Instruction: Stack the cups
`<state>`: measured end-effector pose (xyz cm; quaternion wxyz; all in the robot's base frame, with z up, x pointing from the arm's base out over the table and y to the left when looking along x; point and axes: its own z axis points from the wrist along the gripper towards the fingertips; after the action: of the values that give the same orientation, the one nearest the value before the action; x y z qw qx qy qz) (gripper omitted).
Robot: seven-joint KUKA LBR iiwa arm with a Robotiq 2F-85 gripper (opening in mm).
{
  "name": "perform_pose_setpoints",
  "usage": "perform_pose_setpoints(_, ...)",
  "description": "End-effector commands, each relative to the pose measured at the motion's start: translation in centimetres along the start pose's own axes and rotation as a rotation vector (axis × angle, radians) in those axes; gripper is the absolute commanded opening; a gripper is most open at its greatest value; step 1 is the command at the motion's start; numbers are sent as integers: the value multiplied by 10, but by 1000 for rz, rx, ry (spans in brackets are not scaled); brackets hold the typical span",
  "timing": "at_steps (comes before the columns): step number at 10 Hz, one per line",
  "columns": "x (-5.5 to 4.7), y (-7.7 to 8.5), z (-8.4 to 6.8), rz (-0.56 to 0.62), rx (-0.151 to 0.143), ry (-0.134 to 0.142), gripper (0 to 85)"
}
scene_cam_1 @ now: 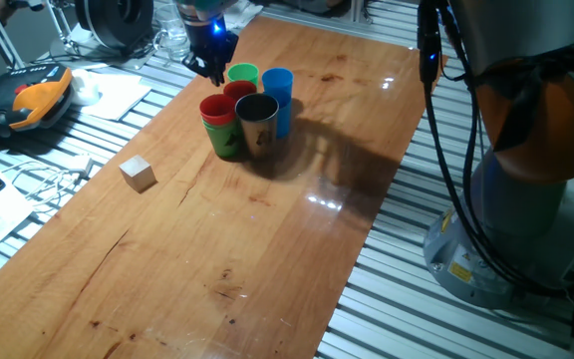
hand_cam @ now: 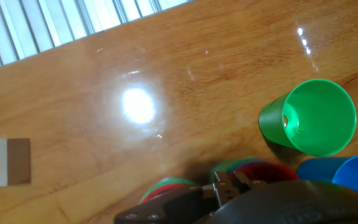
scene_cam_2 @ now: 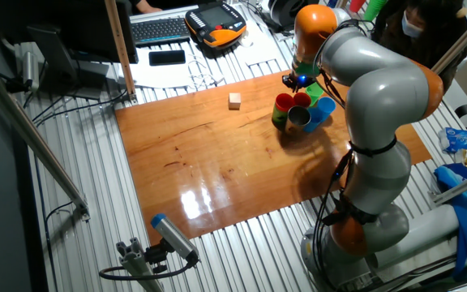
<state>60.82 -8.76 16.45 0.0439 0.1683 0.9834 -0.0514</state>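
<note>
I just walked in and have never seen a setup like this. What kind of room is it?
Most likely a robotics lab or workshop. A large grey-and-orange robot arm stands beside a wooden table on a slotted aluminium frame, with a keyboard and an orange handheld controller on the bench behind.

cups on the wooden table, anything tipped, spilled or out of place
Nothing is tipped or spilled. The plastic cups, red, green and blue, stand upright in one tight cluster with the shiny steel cup. The only stray item is the small pale wooden cube, sitting apart on the wooden table.
</note>
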Motion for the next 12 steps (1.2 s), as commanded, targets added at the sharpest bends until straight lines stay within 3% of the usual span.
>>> perform_pose_setpoints(1,-1,0,1,2,-1,-3,170)
perform_pose_setpoints(2,-4,0,4,3,-1,-7,340)
perform_pose_setpoints(4,-14,-3,11,20,11,-28,340)
perform_pose_setpoints(5,-18,-4,15,29,16,-36,510)
perform_pose_setpoints(9,-22,-6,21,56,-1,-32,510)
perform_pose_setpoints(10,-27,-9,20,43,6,-32,510)
perform_pose_setpoints(12,-43,-22,20,18,-17,-19,510)
